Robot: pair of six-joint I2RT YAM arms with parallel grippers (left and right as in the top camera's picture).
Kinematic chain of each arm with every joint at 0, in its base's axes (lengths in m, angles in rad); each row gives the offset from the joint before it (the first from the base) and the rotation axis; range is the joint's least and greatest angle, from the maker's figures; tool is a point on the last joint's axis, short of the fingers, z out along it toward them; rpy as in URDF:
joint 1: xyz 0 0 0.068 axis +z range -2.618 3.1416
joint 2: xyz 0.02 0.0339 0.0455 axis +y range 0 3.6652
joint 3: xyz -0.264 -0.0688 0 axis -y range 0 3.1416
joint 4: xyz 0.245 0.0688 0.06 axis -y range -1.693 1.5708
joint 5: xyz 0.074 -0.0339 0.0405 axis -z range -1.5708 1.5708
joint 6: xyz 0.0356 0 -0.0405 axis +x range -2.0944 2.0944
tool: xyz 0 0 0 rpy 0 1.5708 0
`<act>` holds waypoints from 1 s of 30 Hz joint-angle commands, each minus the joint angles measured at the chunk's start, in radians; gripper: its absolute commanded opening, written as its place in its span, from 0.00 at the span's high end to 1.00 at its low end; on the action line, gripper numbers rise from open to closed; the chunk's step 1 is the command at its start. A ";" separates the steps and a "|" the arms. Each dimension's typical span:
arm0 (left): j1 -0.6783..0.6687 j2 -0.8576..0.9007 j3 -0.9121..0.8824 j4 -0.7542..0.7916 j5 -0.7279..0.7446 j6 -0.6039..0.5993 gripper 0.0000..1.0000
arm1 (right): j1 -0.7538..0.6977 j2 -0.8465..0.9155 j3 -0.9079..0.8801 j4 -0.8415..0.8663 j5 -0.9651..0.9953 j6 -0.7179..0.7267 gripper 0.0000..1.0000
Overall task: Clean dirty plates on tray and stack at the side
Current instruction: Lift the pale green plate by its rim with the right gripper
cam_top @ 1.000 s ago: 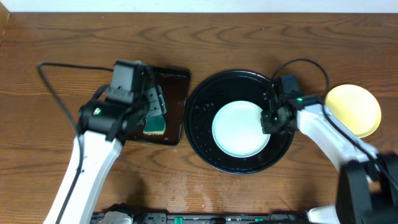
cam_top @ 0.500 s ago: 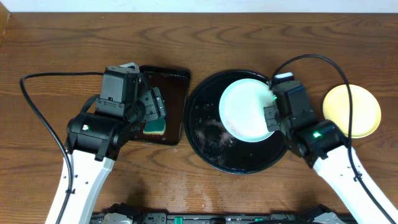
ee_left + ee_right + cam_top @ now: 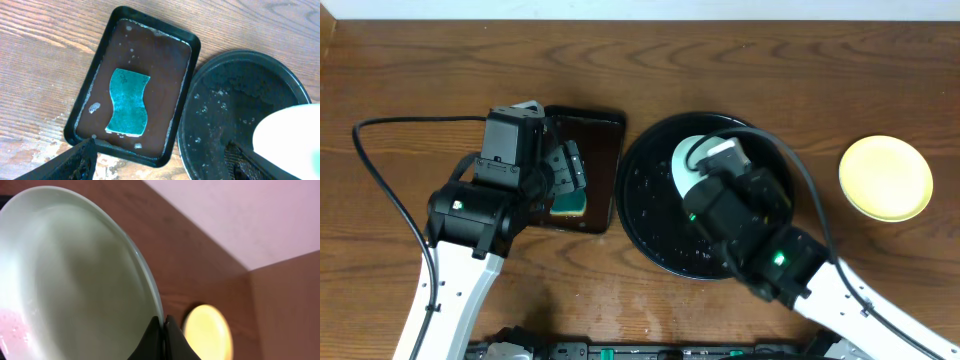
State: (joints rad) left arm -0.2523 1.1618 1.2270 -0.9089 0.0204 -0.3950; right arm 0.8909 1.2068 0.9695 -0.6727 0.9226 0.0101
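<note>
My right gripper (image 3: 162,325) is shut on the rim of a pale mint-white plate (image 3: 65,275) and holds it lifted and tilted over the round black tray (image 3: 650,215). From overhead only part of that plate (image 3: 684,162) shows beside the right arm. Its edge also shows in the left wrist view (image 3: 290,135), above the tray (image 3: 225,110). A pale yellow plate (image 3: 886,177) lies on the table to the right of the tray; it also shows in the right wrist view (image 3: 207,332). My left gripper (image 3: 160,167) is open and empty, above the near edge of the rectangular tray.
A small rectangular dark tray (image 3: 605,130) lies left of the round tray and holds a teal sponge (image 3: 128,101), also seen overhead (image 3: 569,203). Water drops dot the round tray's floor. Wet patches mark the wood by the near table edge.
My right arm lifted the mint-white plate off the tray floor, tilted it up on edge and swung over the tray. The left arm drew back slightly, then held still.
</note>
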 commanded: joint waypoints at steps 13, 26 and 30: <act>0.003 -0.004 0.021 0.000 -0.002 0.002 0.18 | 0.206 -0.013 0.019 0.004 0.371 -0.080 0.99; 0.003 -0.004 0.021 0.000 -0.002 0.002 0.18 | 0.207 -0.013 0.019 0.003 0.413 -0.106 0.99; 0.003 -0.004 0.021 0.000 -0.002 0.002 0.18 | 0.207 -0.013 0.019 0.004 0.412 -0.105 0.99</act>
State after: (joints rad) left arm -0.2523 1.1618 1.2266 -0.9089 0.0204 -0.3950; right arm 1.0889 1.2068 0.9695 -0.6716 1.2831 -0.0887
